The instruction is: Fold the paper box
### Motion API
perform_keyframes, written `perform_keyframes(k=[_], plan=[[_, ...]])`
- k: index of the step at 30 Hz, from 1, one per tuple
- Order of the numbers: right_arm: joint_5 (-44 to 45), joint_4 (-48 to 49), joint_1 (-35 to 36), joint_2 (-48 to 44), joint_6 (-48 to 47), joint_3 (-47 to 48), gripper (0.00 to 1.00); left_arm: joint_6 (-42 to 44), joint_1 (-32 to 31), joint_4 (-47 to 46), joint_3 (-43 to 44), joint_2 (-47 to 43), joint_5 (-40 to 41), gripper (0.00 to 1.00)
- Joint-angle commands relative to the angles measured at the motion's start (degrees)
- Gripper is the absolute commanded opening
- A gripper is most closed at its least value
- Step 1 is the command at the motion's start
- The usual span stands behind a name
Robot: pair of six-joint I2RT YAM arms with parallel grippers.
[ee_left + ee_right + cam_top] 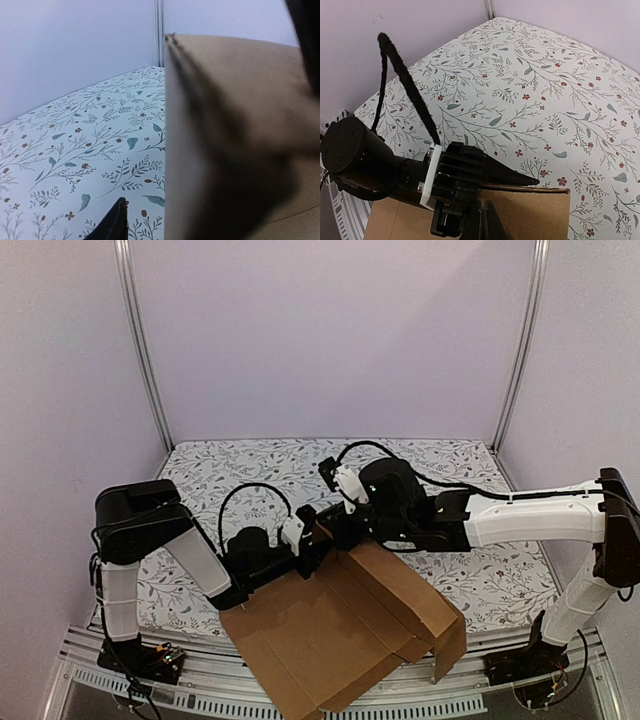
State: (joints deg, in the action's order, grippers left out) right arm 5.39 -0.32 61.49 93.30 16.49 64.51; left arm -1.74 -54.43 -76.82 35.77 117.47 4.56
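on floral cloth (250, 465) w/ lilac walls (330, 330), left pincer (312, 545) apart round paper box (330, 630), right pincer (481, 216) unclear.

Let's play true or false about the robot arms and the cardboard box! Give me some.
The paper box is brown. True.
The table cover has leaves and flowers on it. True.
The box is folded shut. False: it lies open, with only its right side raised.
The box sits at the back of the table. False: it is at the near edge.
The left gripper and right gripper meet at the box's far edge. True.
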Motion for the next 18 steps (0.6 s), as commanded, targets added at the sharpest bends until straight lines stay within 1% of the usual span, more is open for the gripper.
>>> perform_keyframes(k=[1, 5, 9, 18], plan=[[-0.82, -6.71, 0.14, 0.75, 0.46, -1.02, 0.0, -0.77, 1.2, -10.63, 1.84, 0.98, -0.21, 0.4], [-0.58, -6.8, 0.14, 0.7, 0.38, -0.98, 0.0, -1.44, 1.81, -10.63, 2.11, 1.34, -0.96, 0.36], [-0.47, -6.8, 0.13, 0.75, 0.38, -1.02, 0.0, -2.4, 2.41, -10.59, 1.77, 1.52, -1.97, 0.28], [-0.55, -6.8, 0.14, 1.13, 0.3, -0.79, 0.0, -3.48, 2.58, -10.63, -0.87, -0.53, -2.39, 0.26]])
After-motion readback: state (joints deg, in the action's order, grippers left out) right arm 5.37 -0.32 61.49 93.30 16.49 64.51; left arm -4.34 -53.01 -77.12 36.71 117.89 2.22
